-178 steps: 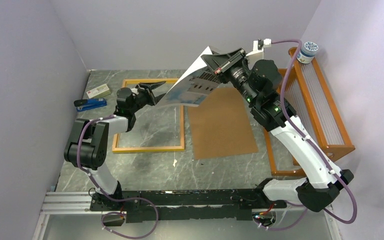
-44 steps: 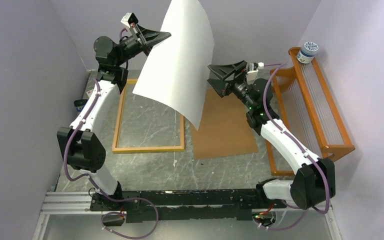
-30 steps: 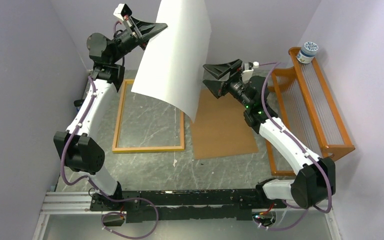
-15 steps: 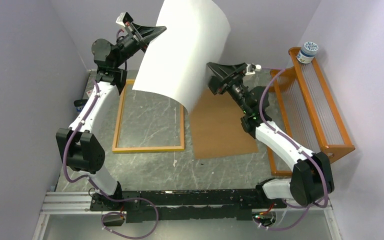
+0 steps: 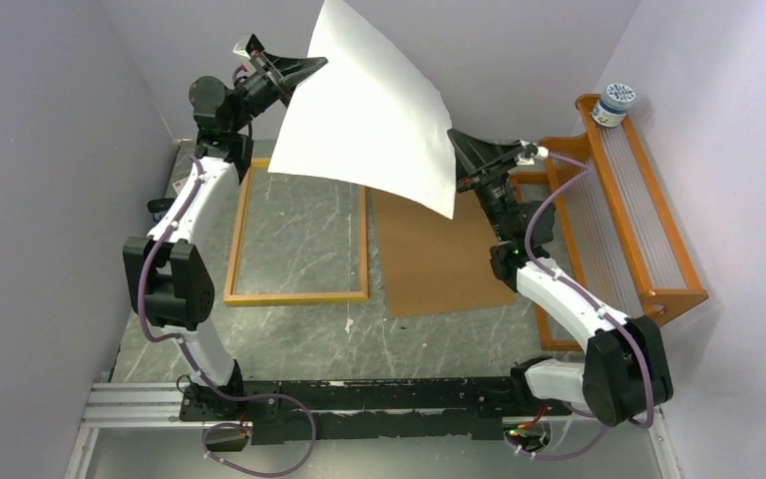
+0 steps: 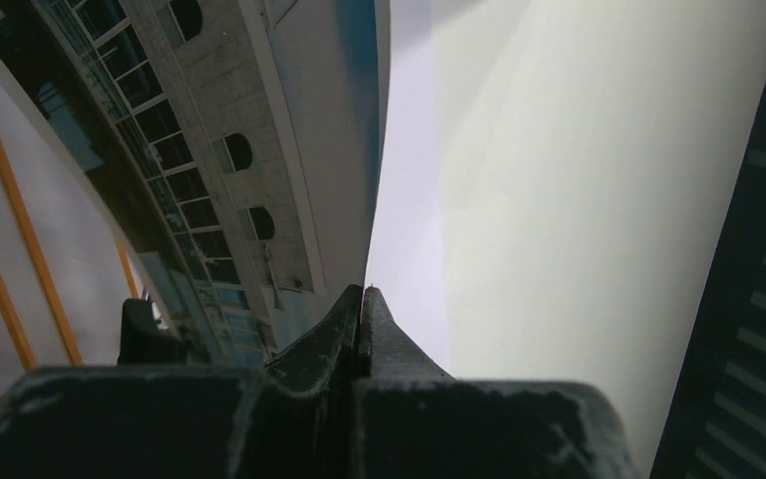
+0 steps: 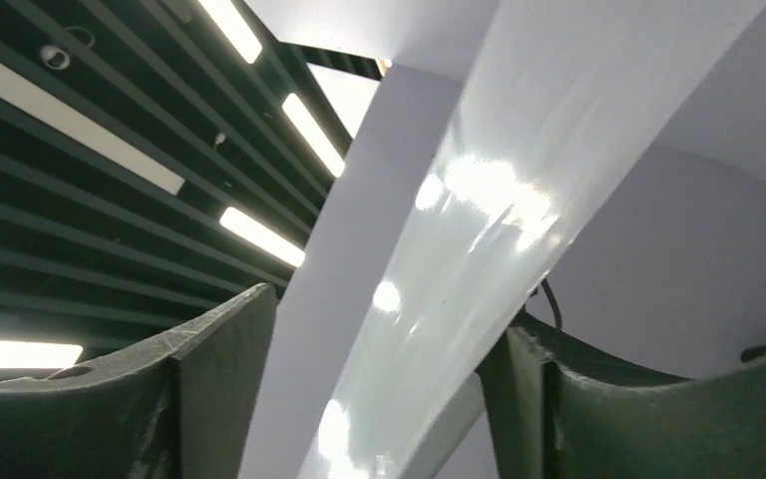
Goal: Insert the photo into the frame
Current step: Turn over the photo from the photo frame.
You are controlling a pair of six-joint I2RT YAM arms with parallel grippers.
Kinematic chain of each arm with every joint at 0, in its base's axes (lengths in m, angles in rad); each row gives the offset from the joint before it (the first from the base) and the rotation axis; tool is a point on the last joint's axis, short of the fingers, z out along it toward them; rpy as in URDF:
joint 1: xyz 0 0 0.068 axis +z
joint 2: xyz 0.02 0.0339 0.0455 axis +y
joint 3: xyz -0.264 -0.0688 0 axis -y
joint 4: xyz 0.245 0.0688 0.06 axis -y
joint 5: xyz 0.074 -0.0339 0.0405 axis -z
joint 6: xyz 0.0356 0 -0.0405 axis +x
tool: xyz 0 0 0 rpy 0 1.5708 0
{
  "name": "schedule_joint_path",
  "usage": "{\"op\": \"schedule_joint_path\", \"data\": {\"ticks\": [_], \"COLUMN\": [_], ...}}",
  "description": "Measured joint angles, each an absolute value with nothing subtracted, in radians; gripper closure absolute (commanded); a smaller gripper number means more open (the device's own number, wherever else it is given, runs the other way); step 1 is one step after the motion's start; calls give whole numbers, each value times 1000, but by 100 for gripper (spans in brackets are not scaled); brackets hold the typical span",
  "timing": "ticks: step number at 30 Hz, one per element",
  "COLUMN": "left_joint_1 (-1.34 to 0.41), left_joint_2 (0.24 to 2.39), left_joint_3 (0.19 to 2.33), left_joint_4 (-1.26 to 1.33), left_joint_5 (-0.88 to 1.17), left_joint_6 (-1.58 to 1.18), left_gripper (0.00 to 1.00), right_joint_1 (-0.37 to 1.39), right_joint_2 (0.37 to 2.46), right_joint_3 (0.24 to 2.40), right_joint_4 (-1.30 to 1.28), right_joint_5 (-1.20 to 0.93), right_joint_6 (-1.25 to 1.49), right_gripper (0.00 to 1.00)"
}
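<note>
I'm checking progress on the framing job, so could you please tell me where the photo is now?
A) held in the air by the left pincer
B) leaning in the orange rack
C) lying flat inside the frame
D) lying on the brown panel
A: the left pincer is clamped on an edge of the photo, which hangs above the frame, its white back to the overhead camera.

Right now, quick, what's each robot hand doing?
Left hand: closed, pinching the photo.
Right hand: open around the photo's edge, not squeezing it.
</note>
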State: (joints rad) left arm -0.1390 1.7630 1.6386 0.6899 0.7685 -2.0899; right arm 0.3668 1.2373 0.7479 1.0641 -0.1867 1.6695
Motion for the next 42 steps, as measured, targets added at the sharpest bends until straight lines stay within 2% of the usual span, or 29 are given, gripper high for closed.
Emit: {"op": "schedule_joint_path", "data": {"ticks": [3, 11, 14, 17, 20, 23, 26, 32, 37, 42], "left_joint_1": [-139, -125, -112, -101, -89, -72, -37, 91, 204, 269], "left_joint_2": [1772, 1781, 1781, 1781, 1777, 1758, 1718, 1602, 1533, 1549], "left_joint_3": [1643, 1674, 1677, 1675, 1659, 1616, 1567, 1510, 1516, 1509], "left_joint_4": [685, 713, 723, 722, 730, 701, 603, 232, -263, -610], "left_joint_5": [798, 921, 965, 997, 1016, 1026, 1032, 1024, 884, 645], "left_joint_6": [-2090, -2089, -2079, -2062, -2054, -2018, -1938, -1608, -1190, -902], "left_gripper": [97, 97, 97, 97, 90, 73, 55, 32, 23, 22], "right_joint_1": [340, 295, 287, 284, 284, 283, 283, 284, 297, 344], "right_joint_2": [1240, 1291, 1305, 1318, 1332, 1359, 1384, 1426, 1497, 1625], "right_joint_3": [751, 758, 773, 824, 878, 920, 934, 966, 1066, 1200], "right_joint_4": [1081, 1079, 1058, 1024, 1009, 1000, 976, 834, 682, 547], "right_joint_5": [-196, -267, -299, -332, -361, -387, -407, -437, -459, -475], "right_joint_6": [1679, 1720, 1716, 1696, 1676, 1666, 1656, 1596, 1521, 1472], "right_gripper": [41, 50, 61, 79, 93, 100, 100, 100, 100, 100]}}
